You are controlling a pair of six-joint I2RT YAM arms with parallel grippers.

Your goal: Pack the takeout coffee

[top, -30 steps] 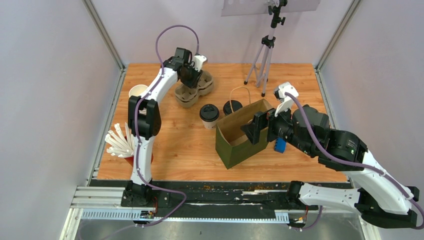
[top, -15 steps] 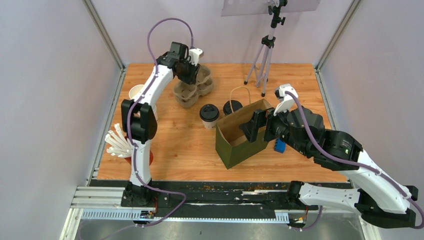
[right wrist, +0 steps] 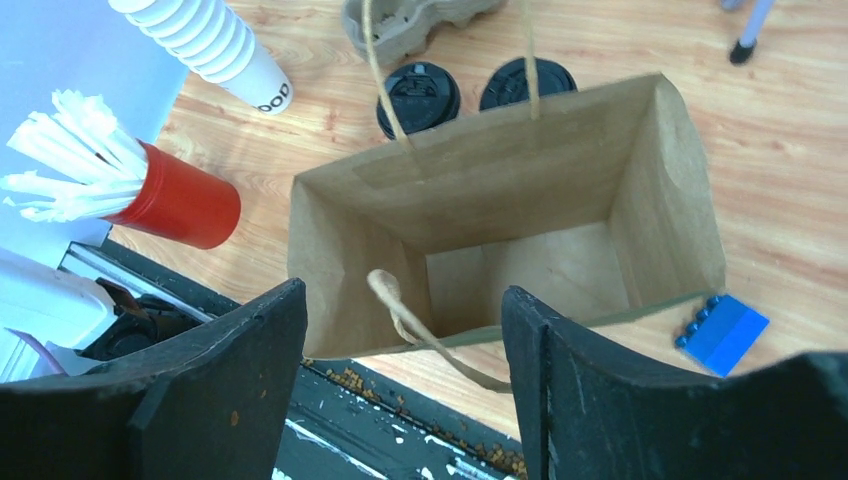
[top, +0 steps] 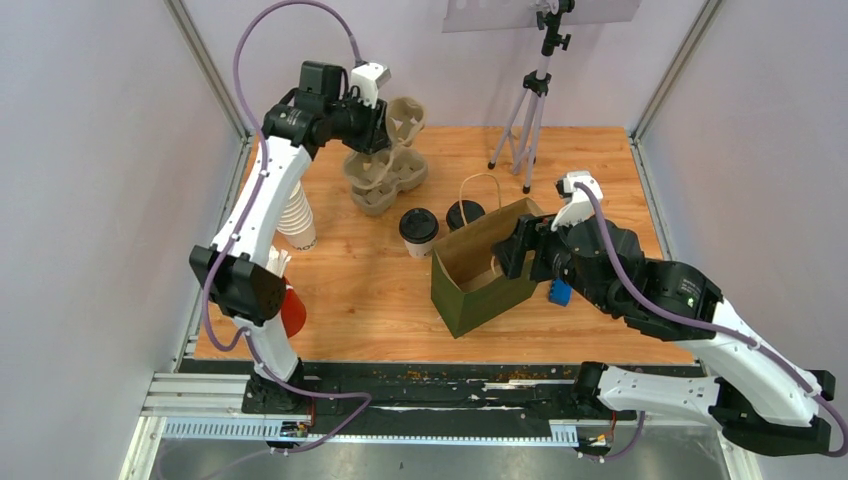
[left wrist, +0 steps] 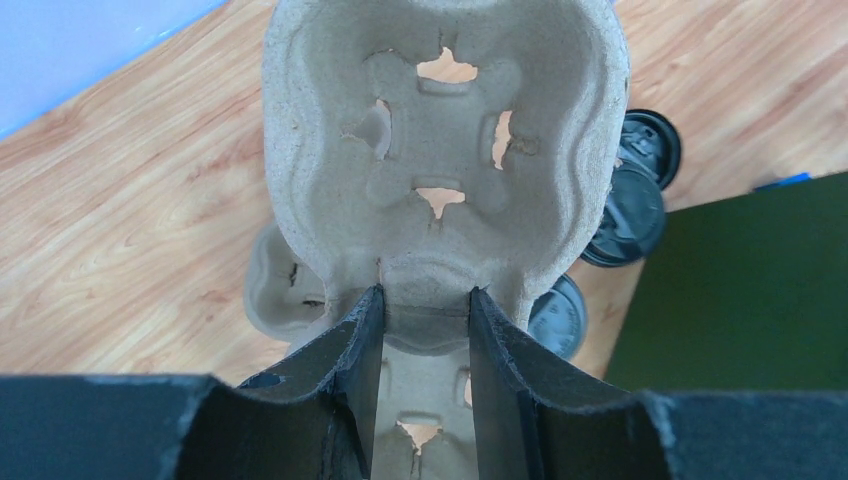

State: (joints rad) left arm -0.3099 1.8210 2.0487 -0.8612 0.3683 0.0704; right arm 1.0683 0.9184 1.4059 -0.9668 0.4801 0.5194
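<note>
Your right arm (top: 690, 300) reaches in from the near right corner. The right fingers (right wrist: 560, 380) hang spread wide over the mouth of the green paper bag (top: 478, 295), holding nothing. The bag stands upright close to the near edge of the surface (top: 380, 300), with a blue block (top: 560, 291) just beside its right wall. Left of the bag, bare wood runs to the red cup (top: 292, 312) at the left edge.

Just behind the bag's far rim, you have the two lidded cups side by side. The white-sided cup (top: 418, 228) is on the left and the dark cup (top: 465, 214) is right against the bag's handle side.

Farther back, your left arm (top: 265, 190) rises tall along the left edge, beside the stack of white cups (top: 298, 215), with its forearm turned toward the right. The left fingers (left wrist: 495, 350) are pinched on the lip of a pulp cup carrier (top: 403, 118), which is held tilted above the other carriers (top: 385, 182) on the surface. A tripod (top: 530, 110) stands at the far right.
</note>
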